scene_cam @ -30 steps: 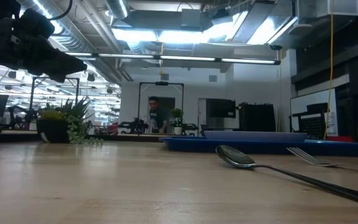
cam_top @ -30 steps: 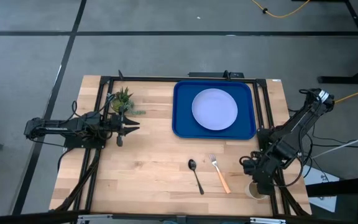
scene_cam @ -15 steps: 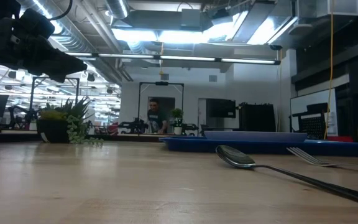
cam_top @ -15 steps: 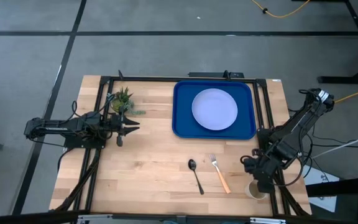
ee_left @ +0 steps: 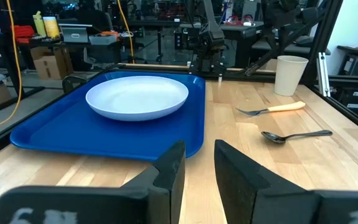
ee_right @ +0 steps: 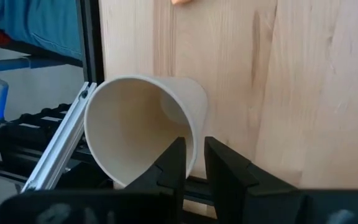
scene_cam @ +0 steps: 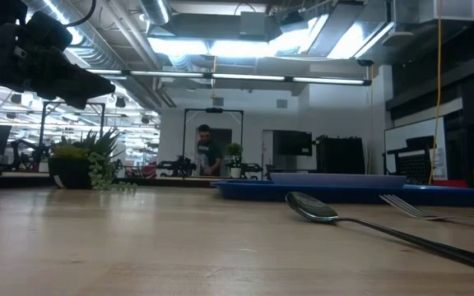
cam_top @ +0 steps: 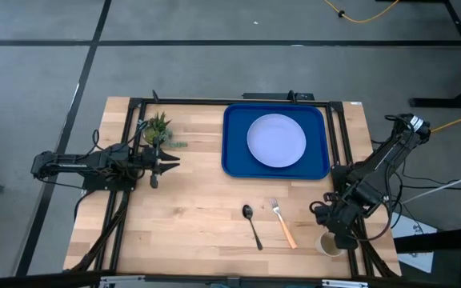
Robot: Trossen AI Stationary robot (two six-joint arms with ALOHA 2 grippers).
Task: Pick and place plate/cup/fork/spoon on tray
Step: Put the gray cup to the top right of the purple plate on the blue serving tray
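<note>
The pale lavender plate [cam_top: 276, 140] lies in the blue tray [cam_top: 234, 164] at the table's far middle. The dark spoon [cam_top: 252, 226] and the tan-handled fork [cam_top: 283, 224] lie side by side on the wood near the front edge. The beige cup [cam_top: 325, 245] stands at the near right corner, and my right gripper [cam_top: 333, 234] is over it, not shut on its rim [ee_right: 194, 158]. My left gripper [cam_top: 173, 161] hovers over the table's left part, pointing toward the tray, empty, with a narrow gap between its fingers [ee_left: 199, 165]. My right gripper is above the cup's rim with nothing between its two fingers. The fingers come slanting from above. The cup's mouth faces up; its base is hidden by the cup itself.
A small potted plant [cam_top: 157, 128] stands at the far left, just behind my left gripper. The table's right edge and its black frame rail [ee_right: 55, 149] run right beside the cup. Bare wood lies between the tray and the cutlery.
</note>
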